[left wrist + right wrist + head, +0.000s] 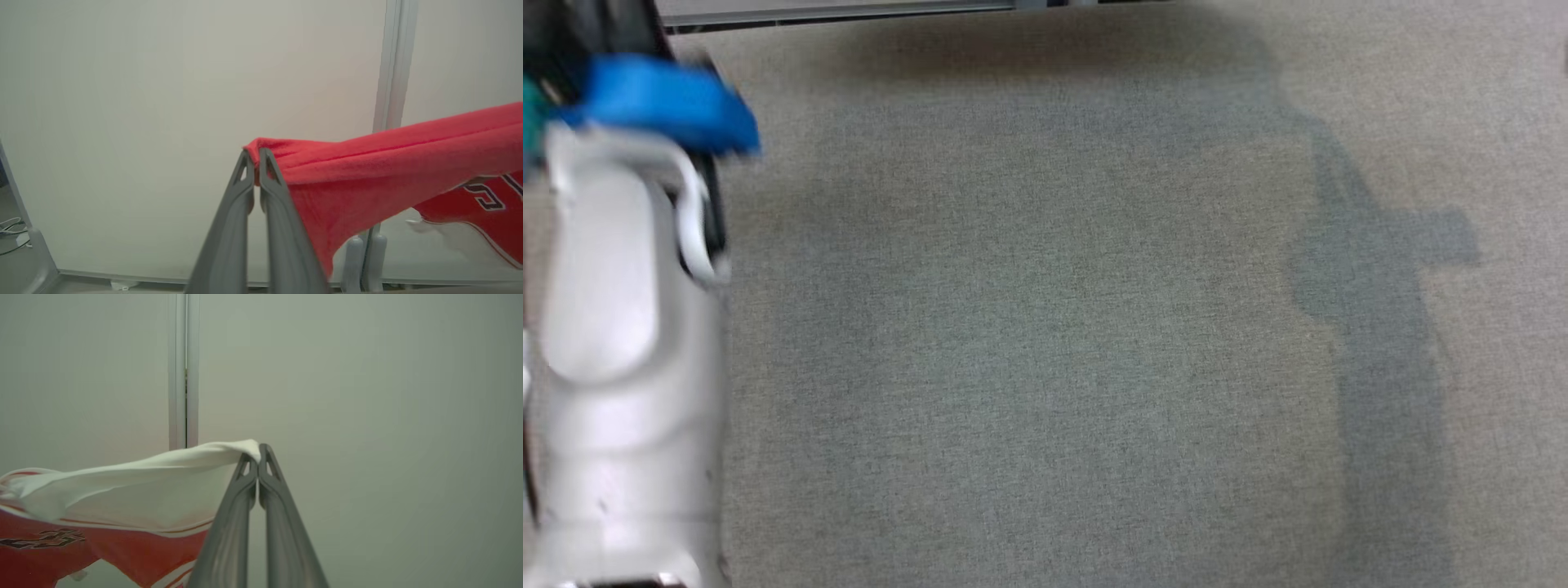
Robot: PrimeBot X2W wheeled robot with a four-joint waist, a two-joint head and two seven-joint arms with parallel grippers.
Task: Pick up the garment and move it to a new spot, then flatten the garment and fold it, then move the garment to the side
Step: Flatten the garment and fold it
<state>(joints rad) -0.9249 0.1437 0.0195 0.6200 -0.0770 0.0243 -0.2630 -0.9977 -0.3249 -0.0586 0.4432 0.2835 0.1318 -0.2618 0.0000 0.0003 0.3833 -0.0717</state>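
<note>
Got the left gripper (255, 163) clamped shut on a bunched red edge of the jersey (388, 163), held up in the air in front of a pale wall panel (163, 102). Can see the cloth stretching off to the right in that wrist view, with dark-outlined lettering lower down. Same deal with the right gripper (258, 457): pinched tight on a white bit of the jersey, with red fabric and striped trim sagging off to the left. From the head view, just getting a pale forearm (613, 327) at the left and something blue and blurry (662, 106) at its far end, over a grey fabric-covered surface (1045, 367) with an arm-shaped shadow (1372, 278) on the right.
</note>
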